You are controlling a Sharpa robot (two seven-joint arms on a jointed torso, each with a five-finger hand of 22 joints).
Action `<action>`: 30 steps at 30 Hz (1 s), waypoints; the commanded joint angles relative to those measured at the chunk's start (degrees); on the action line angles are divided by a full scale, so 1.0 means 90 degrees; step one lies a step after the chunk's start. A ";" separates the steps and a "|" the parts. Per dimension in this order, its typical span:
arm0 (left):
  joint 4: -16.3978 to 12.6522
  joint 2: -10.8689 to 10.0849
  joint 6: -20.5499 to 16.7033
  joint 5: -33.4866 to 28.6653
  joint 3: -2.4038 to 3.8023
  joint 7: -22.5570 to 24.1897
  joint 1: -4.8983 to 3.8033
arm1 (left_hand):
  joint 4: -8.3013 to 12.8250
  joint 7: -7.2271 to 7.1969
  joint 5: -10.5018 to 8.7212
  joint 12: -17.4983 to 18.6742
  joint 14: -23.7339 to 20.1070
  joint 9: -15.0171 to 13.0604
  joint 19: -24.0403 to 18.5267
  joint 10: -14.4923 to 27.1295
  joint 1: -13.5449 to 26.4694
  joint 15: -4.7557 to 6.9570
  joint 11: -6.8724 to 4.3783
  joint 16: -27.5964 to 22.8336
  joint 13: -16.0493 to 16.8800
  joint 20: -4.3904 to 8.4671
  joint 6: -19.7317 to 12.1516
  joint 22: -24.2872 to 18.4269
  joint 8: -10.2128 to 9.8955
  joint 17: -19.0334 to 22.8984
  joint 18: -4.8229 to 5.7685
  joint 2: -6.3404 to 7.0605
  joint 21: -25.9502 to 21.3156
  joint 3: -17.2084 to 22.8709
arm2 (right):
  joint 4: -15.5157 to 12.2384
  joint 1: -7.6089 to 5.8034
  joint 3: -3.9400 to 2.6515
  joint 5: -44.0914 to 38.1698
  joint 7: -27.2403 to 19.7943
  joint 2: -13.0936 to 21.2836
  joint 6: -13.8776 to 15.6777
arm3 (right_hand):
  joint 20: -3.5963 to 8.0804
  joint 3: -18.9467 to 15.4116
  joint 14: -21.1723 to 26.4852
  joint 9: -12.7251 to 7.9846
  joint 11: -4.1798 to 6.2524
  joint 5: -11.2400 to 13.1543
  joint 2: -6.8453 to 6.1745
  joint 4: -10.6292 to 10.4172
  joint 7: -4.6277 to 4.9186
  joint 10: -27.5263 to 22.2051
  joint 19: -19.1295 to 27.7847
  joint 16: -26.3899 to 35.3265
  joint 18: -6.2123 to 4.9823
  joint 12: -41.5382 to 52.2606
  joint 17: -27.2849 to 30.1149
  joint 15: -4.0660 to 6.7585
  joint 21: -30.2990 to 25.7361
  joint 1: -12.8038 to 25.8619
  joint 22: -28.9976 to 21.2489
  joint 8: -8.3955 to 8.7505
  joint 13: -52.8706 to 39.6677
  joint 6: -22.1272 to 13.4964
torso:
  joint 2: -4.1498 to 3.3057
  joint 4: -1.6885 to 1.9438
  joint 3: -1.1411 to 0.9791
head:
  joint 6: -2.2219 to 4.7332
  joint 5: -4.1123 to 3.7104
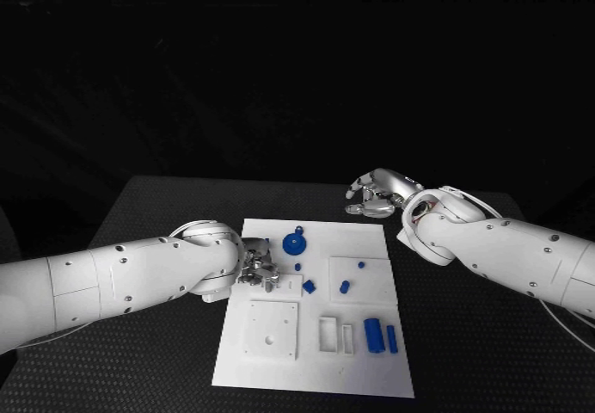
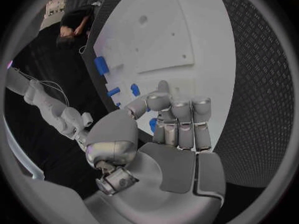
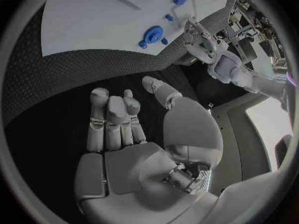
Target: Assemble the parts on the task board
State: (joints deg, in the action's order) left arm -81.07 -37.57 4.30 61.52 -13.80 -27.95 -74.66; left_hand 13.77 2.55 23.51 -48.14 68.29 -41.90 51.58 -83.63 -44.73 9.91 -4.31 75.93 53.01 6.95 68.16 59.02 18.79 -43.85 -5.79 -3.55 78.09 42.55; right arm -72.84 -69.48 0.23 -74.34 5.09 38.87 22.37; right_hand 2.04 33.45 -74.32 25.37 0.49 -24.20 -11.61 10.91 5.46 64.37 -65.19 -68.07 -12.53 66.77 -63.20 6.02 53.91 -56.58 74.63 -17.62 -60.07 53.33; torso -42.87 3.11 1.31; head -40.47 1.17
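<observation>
Centrally on the black desk (image 1: 149,202): white task board (image 1: 316,366), long axis running away from the robot. On the board, blue parts: round gear-like disc (image 1: 295,243) near the far edge; small peg (image 1: 297,267) just nearer than it; small block (image 1: 309,286) near the middle; two small pieces (image 1: 345,287) on a raised white square (image 1: 361,277) toward the right side; two cylinders lying (image 1: 373,335) side by side near the right near corner, beside an open white rectangular frame (image 1: 334,335). White square plate with holes (image 1: 272,329) on the left near part of the board.

Left robot hand (image 1: 260,267) at the board's left edge, level with the middle, fingers (image 2: 181,119) curled inward and bunched close together; in the left wrist view a small blue piece (image 2: 152,125) visible just behind the fingers, whether pinched or merely lying on the board behind them not determinable, so grip state unclear.

Right robot hand (image 1: 378,194) over bare desk beyond the board's far right corner, well apart from all parts; fingers (image 3: 112,117) bent loosely toward the palm, thumb apart, nothing held, narrow rather than wide. In the right wrist view, the disc (image 3: 152,35) on the board ahead of the hand, the left arm (image 3: 230,67) beyond.
</observation>
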 commanded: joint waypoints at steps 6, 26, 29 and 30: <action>-0.0016 0.0011 -0.0011 -0.0005 0.0002 -0.0012 -0.0001 | -0.0006 -0.0292 0.0025 -0.0031 0.0239 -0.0012 -0.0059 0.0232 -0.0029 0.0202 -0.0219 0.0042 0.0004 0.0953 0.0348 -0.0009 -0.0015 0.0009 -0.0114 0.0050 0.0040 -0.0034 | -0.0009 0.0000 -0.0003 -0.0006 -0.0050 0.0004 -0.0072 | -0.0024 -0.0022 0.0012 0.0010 -0.0047 -0.0027 0.0045 -0.0029 0.0099 -0.0317 -0.0008 0.0037 -0.0274 0.0004 -0.0006 0.0025 -0.0012 0.0010 0.0010 -0.0039 0.0011 0.0296 | 0.0002 -0.0004 -0.0003 | 0.0015 -0.0004; -0.0041 -0.0043 -0.0276 -0.0054 0.0004 0.0109 -0.0001 | -0.0123 -0.0277 -0.0077 -0.0034 0.0220 -0.0018 -0.0070 0.0245 0.0008 0.0203 -0.0205 0.0033 -0.0008 0.0946 0.0308 -0.0049 -0.0053 0.0031 -0.0112 0.0077 0.0053 -0.0074 | -0.0195 0.0015 -0.0001 -0.0145 0.0039 0.0050 -0.0352 | -0.0018 -0.0055 0.0023 0.0008 -0.0053 0.0304 0.0030 0.0168 0.0107 -0.0334 0.0007 0.0042 -0.0274 0.0011 -0.0014 0.0019 -0.0018 -0.0112 0.0019 -0.0021 0.0019 0.0262 | 0.0000 -0.0001 0.0007 | 0.0034 -0.0034; -0.0106 -0.0118 -0.0352 -0.0038 0.0005 0.0149 -0.0001 | -0.0187 -0.0261 -0.0154 -0.0021 0.0202 -0.0007 -0.0086 0.0258 0.0015 0.0196 -0.0191 0.0018 -0.0023 0.0945 0.0255 -0.0071 -0.0097 0.0047 -0.0113 0.0114 0.0053 -0.0079 | -0.0362 0.0046 0.0000 -0.0352 0.0113 0.0094 -0.0470 | -0.0027 -0.0081 0.0041 0.0006 -0.0062 0.0582 0.0015 0.0253 0.0115 -0.0360 0.0028 0.0052 -0.0274 0.0009 -0.0015 0.0009 -0.0030 -0.0138 0.0021 -0.0010 0.0021 0.0242 | 0.0001 -0.0003 0.0008 | 0.0036 -0.0043; -0.0167 -0.0194 -0.0461 -0.0025 0.0006 0.0178 -0.0003 | -0.0214 -0.0256 -0.0173 -0.0009 0.0192 -0.0003 -0.0095 0.0268 0.0018 0.0193 -0.0184 0.0006 -0.0032 0.0944 0.0240 -0.0082 -0.0112 0.0057 -0.0114 0.0146 0.0052 -0.0082 | -0.0490 0.0076 0.0002 -0.0477 0.0174 0.0130 -0.0535 | -0.0033 -0.0088 0.0053 0.0003 -0.0069 0.0724 0.0009 0.0286 0.0119 -0.0373 0.0040 0.0060 -0.0274 0.0010 -0.0013 0.0005 -0.0036 -0.0147 0.0022 -0.0004 0.0021 0.0231 | 0.0003 -0.0002 0.0010 | 0.0034 -0.0050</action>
State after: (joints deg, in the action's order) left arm -82.02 -38.92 2.51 61.41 -13.77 -27.66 -74.66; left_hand 12.07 2.57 22.28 -48.14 68.44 -42.02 51.14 -83.59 -44.51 9.83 -4.30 75.92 52.77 6.94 68.21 58.34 18.12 -43.37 -5.79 -2.76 78.31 41.85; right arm -76.33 -69.05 0.23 -75.33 5.52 39.83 20.42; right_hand 1.92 32.59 -74.32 25.41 0.49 -18.31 -11.51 13.21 5.46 64.37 -65.07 -67.84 -12.59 66.77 -63.26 6.02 53.91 -57.44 74.75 -17.62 -59.97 53.33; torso -42.86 3.08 1.35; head -40.13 0.83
